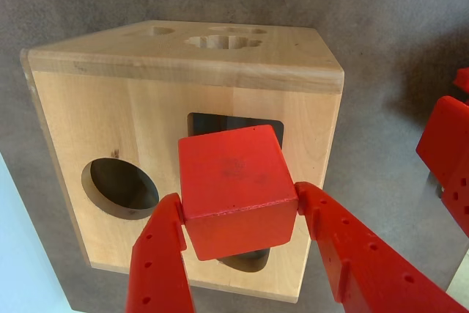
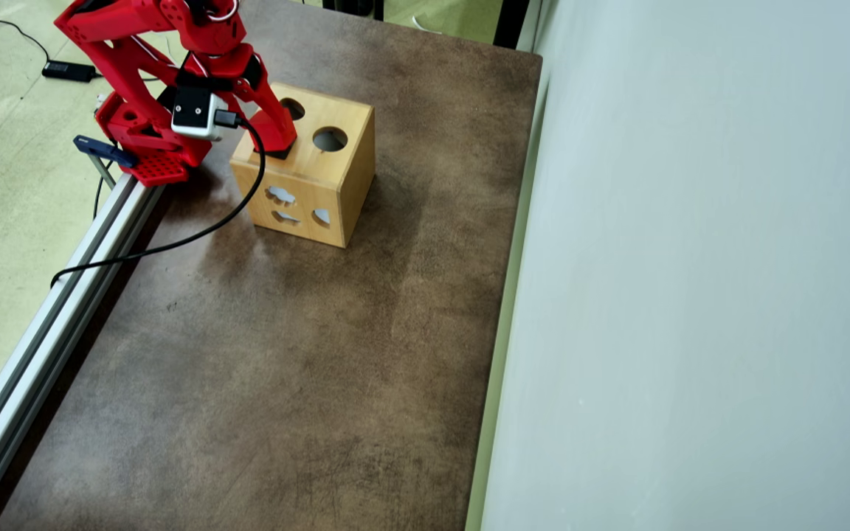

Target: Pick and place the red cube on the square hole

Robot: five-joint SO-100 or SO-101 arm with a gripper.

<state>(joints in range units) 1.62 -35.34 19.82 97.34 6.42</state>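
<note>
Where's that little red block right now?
In the wrist view the red cube is clamped between the gripper fingers, directly over the square hole in the top of the wooden box, with the round hole to its left.
</note>
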